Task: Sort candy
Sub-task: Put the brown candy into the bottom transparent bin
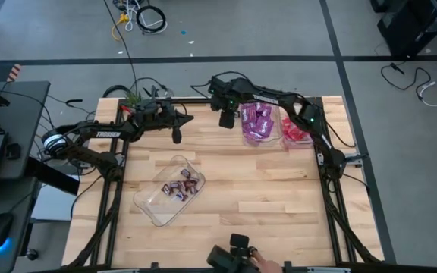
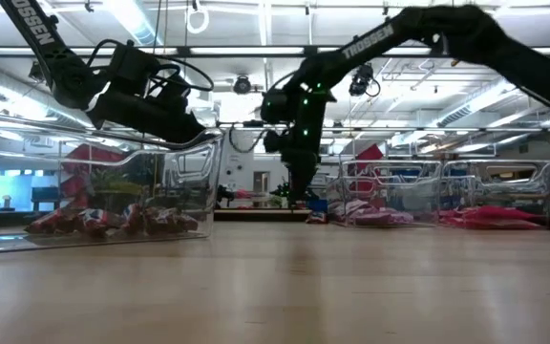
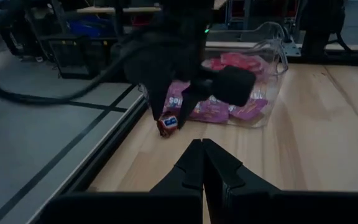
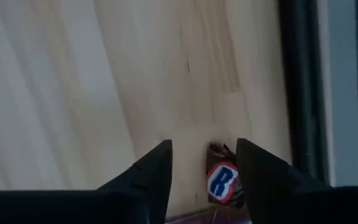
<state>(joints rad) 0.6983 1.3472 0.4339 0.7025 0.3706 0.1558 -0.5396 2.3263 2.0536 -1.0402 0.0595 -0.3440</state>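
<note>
A small red-and-brown wrapped candy (image 4: 221, 180) with a blue "R" lies on the wood by the table's far edge, also seen as the candy (image 3: 168, 123). My right gripper (image 4: 204, 146) points down just above it, open, a finger on either side. Just to the right stands a clear tray (image 1: 258, 125) of purple candy packets, and beyond that a tray (image 1: 294, 133) of red ones. A third clear tray (image 1: 174, 189) at the near left holds dark brown pieces. My left gripper (image 1: 177, 138) hangs shut over the far left, holding nothing.
The dark frame rail (image 3: 104, 143) runs along the far edge right beside the loose candy. A person's hand with a dark device (image 1: 237, 258) shows at the near edge. Bare wood lies between the trays in the middle of the table (image 1: 264, 189).
</note>
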